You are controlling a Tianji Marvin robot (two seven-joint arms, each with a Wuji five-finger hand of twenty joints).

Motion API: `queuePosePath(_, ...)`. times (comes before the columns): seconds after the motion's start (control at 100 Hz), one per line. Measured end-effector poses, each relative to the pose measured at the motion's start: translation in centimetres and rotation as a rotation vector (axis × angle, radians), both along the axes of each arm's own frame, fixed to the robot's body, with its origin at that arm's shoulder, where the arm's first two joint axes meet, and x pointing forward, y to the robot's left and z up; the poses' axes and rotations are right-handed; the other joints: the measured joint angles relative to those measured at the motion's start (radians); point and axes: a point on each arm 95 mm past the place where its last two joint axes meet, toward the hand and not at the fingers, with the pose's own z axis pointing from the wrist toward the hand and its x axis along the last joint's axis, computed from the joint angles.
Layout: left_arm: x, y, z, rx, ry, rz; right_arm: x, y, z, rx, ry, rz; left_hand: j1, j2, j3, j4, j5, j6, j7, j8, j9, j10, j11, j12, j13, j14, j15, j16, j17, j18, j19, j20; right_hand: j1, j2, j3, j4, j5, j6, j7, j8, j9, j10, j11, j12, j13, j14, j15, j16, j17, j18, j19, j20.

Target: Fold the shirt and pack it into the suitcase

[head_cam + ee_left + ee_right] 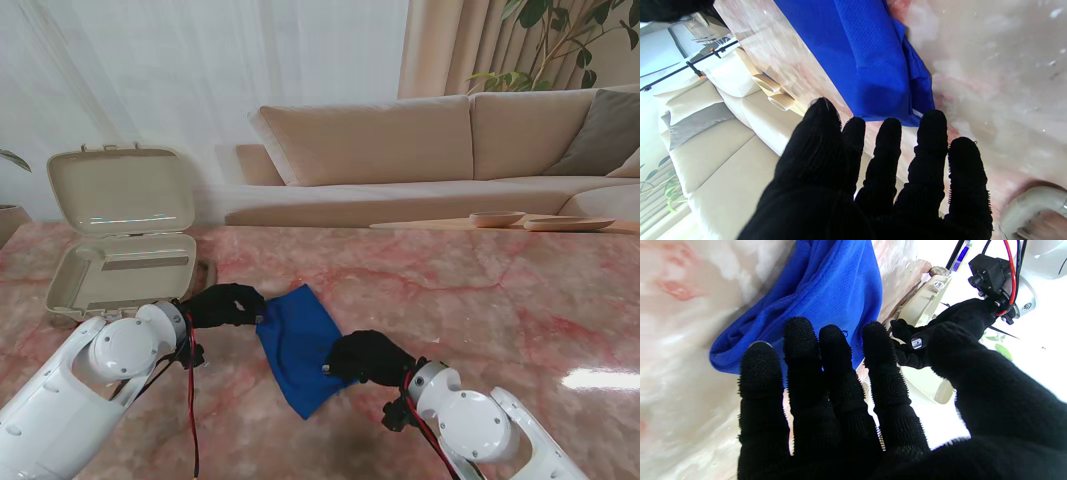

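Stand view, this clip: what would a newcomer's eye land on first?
The bright blue shirt, folded into a narrow bundle, lies mid-table on the pink marble table. The black-gloved left hand and right hand sit at its two sides, fingers spread rather than gripping. At far left the beige suitcase stands with its lid up.
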Motion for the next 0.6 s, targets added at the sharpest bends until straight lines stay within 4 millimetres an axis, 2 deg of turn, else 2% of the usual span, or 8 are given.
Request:
queuePosePath(0.18, 1.0, -0.5, 0.3, -0.005, -0.016, 0.008, -0.6, -0.7, -0.3, -0.01, 0.012, -0.01, 0.0, 0.0, 0.0, 0.0, 0.0, 0.0, 0.0, 0.0, -0.004, 0.0, -0.003, -0.006, 0.0, 0.0, -0.006, -0.002, 0.0, 0.0, 0.0, -0.006, 0.0, 0.008, 0.0, 0.0, 0.0, -0.001, -0.011, 0.002, 0.0, 0.0, -0.01, 0.0, 0.0, 0.008, 0.002, 0.0, 0.0, 0.0, -0.001, 0.0)
queuePosePath(0.46, 3.3, -1.3, -0.6, -0.017, 0.014, 0.013, -0.9, -1.5, -1.2, -0.026, 0.052, -0.018, 0.0, 0.0, 0.0, 0.0, -0.002, 0.0, -0.002, 0.0, -0.02, 0.009, -0.037, -0.024, 0.0, 0.0, -0.008, -0.011, 0.0, 0.0, 0.0, -0.009, 0.0, 0.011, -0.008, 0.0, 0.0, -0.002, -0.013, 0.012, 0.0, 0.0, -0.01, 0.0, 0.001, 0.012, 0.011, 0.0, 0.012, 0.002, -0.001, 0.0)
queuePosePath(0.6, 4.0, -1.2, -1.1, -0.005, 0.039, 0.007, -1.0, -1.8, -1.8, -0.033, 0.065, -0.026, 0.0, 0.0, 0.0, 0.0, -0.002, 0.0, -0.002, 0.0, -0.02, 0.009, -0.037, -0.025, 0.0, 0.0, -0.008, -0.012, 0.0, 0.0, 0.0, -0.011, 0.0, 0.011, -0.008, 0.0, 0.0, -0.013, -0.013, 0.012, 0.014, 0.0, -0.012, 0.0, 0.002, 0.03, 0.011, 0.0, 0.014, 0.012, -0.001, 0.0)
